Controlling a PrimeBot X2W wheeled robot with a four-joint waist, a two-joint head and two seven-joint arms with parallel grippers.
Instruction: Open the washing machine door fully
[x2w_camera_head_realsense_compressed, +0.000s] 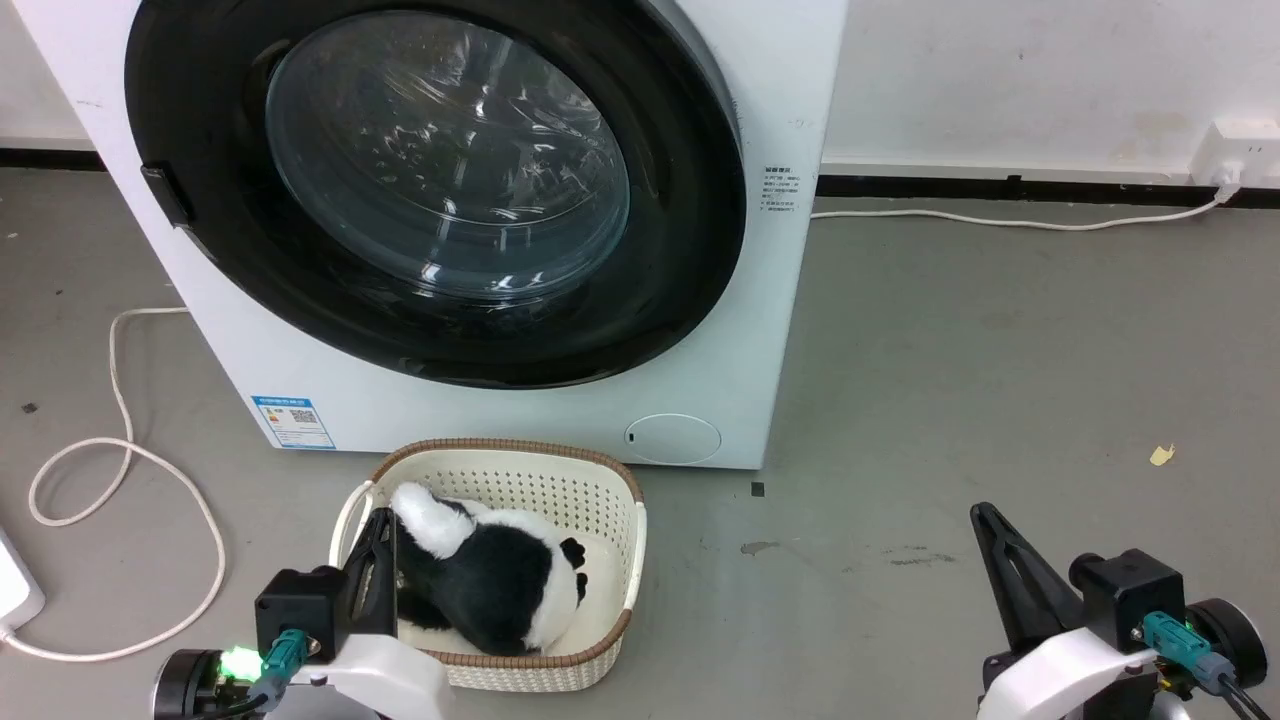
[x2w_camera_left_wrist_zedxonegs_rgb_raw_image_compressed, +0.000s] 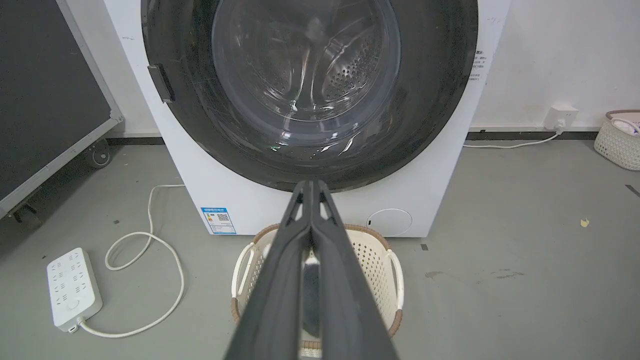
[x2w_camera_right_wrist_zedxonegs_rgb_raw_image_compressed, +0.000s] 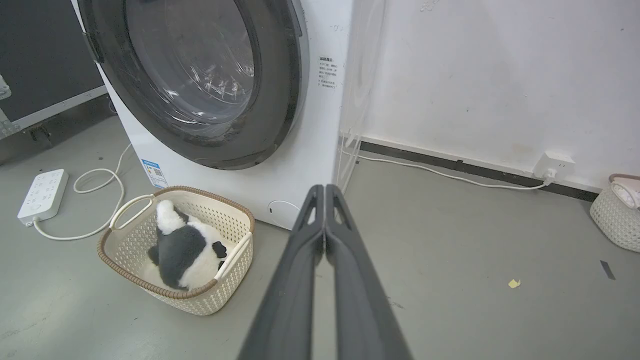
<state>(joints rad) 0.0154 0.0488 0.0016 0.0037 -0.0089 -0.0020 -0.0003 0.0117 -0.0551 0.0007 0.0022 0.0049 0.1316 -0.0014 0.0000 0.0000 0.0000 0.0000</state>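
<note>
Door (x2w_camera_head_realsense_compressed: 440, 170) closed on machine (x2w_camera_head_realsense_compressed: 775, 330), upper left of head frame. Left gripper (x2w_camera_head_realsense_compressed: 383, 520) lower left, right gripper (x2w_camera_head_realsense_compressed: 982, 512) lower right: both jaws pressed together, empty (well below door, apart).

One washing machine (x2w_camera_right_wrist_zedxonegs_rgb_raw_image_compressed: 310, 130), one glass door (x2w_camera_right_wrist_zedxonegs_rgb_raw_image_compressed: 190, 75), two cream baskets (x2w_camera_right_wrist_zedxonegs_rgb_raw_image_compressed: 220, 295) (x2w_camera_right_wrist_zedxonegs_rgb_raw_image_compressed: 612, 220), one plush panda (x2w_camera_right_wrist_zedxonegs_rgb_raw_image_compressed: 185, 250), one power strip (x2w_camera_right_wrist_zedxonegs_rgb_raw_image_compressed: 42, 195), one wall plug (x2w_camera_right_wrist_zedxonegs_rgb_raw_image_compressed: 552, 165) — two grippers (x2w_camera_left_wrist_zedxonegs_rgb_raw_image_compressed: 311, 184) (x2w_camera_right_wrist_zedxonegs_rgb_raw_image_compressed: 325, 187).

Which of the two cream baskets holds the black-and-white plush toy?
The basket directly before the washing machine; the other basket stands by the wall socket.
</note>
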